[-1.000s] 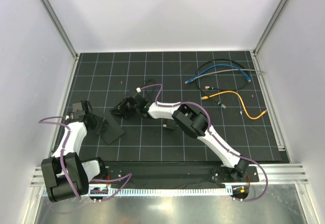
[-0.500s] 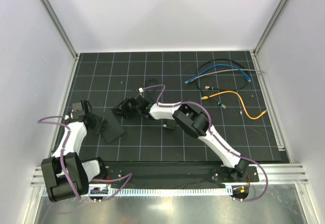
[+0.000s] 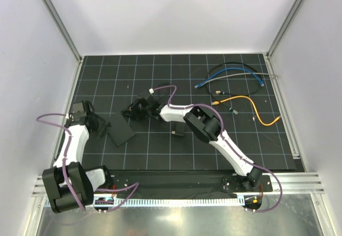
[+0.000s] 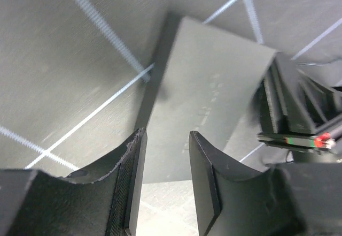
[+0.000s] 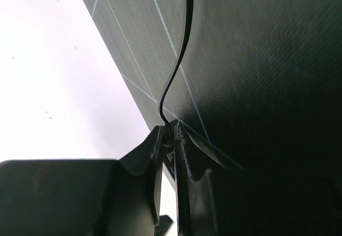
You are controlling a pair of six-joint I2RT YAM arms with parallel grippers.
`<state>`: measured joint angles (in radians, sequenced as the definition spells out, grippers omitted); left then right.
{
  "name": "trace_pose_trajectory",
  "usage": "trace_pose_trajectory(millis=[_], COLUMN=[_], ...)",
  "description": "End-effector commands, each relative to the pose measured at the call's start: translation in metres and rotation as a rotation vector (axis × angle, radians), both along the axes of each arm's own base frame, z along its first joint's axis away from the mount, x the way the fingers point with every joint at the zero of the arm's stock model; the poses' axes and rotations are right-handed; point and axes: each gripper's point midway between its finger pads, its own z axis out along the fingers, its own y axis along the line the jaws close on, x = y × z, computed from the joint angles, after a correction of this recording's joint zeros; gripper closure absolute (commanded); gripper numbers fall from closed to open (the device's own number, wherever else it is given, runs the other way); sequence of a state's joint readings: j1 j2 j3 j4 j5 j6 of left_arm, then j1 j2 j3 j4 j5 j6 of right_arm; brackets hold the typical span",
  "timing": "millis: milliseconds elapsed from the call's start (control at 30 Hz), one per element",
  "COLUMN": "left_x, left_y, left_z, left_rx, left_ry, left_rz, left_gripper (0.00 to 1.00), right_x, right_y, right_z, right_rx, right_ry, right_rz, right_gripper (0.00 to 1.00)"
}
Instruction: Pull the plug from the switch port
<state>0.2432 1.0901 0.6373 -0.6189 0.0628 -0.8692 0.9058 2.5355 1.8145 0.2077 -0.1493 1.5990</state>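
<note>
in the overhead view the switch point(image 3: 121, 131) lies flat on the black gridded surface point(image 3: 160, 153), left of centre and turned at a slant to the grid lines. the left gripper point(image 3: 101, 124) sits at its left end. in the left wrist view that gripper point(image 4: 165, 134) has its jaws apart, and the switch point(image 4: 214, 86) fills the gap and stretches away toward the upper right of the frame. whether the fingers point(image 4: 206, 182) touch it cannot be told. the right gripper point(image 3: 130, 110) is up and to the right of the switch, near it but apart. in its own wrist view the right gripper point(image 5: 167, 129) is pinched almost closed on the end of a thin black cable point(image 5: 179, 59) that climbs toward the top of the frame. the plug is hidden between the fingers. a blue cable point(image 3: 230, 74) and an orange cable point(image 3: 251, 105) lie loose in the upper right
</note>
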Motion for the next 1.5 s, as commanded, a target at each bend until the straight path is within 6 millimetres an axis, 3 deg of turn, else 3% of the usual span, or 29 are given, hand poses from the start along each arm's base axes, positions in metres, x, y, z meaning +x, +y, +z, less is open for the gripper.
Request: trace_pose_trajectory(millis=[0,133,333,433,533,767,1000,1100,1133,1233,1467], left_x=[0.021,0.028,0.045,0.048,0.05,0.062,0.057,0.047,0.04,0.028,-0.002], left_y=[-0.005,-0.013,-0.014,-0.009,-0.005,-0.005,-0.005,-0.001,0.005,0.012,0.019], left_z=[0.015,-0.003,-0.002,0.001,0.001,-0.015,-0.037,-0.046,-0.051,-0.059,-0.077], left_rx=[-0.015,-0.081,-0.103,-0.078,-0.062,-0.073,-0.11,-0.096,-0.077,-0.069,-0.065], left_ry=[-0.043,0.007,0.004,0.005,0.015,0.049,0.151,0.205,0.233,0.268,0.346], left_rz=[-0.115,-0.166,-0.2,-0.193,-0.186,-0.219,-0.199,-0.168,-0.144,-0.094,0.006], left_gripper=[0.58,0.64,0.8,0.82,0.83,0.83,0.93,1.0,1.0,1.0,1.0], right_x=[0.002,-0.002,-0.006,-0.007,-0.011,-0.011,-0.013,-0.011,-0.01,-0.005,0.014], right_y=[-0.01,-0.009,-0.006,-0.005,-0.005,-0.009,-0.01,-0.011,-0.011,-0.014,-0.036], right_z=[-0.031,-0.033,-0.039,-0.039,-0.04,-0.039,-0.039,-0.044,-0.045,-0.048,-0.045], right_rx=[-0.059,-0.06,-0.057,-0.057,-0.071,-0.1,-0.093,-0.089,-0.084,-0.078,-0.071], right_ry=[0.061,0.068,0.079,0.083,0.089,0.076,0.085,0.098,0.109,0.13,0.164], right_rz=[-0.006,0.012,0.043,0.055,0.07,0.07,0.06,0.052,0.042,0.024,-0.1], right_gripper=[0.94,0.91,0.84,0.8,0.71,0.68,0.7,0.84,0.94,0.99,0.99])
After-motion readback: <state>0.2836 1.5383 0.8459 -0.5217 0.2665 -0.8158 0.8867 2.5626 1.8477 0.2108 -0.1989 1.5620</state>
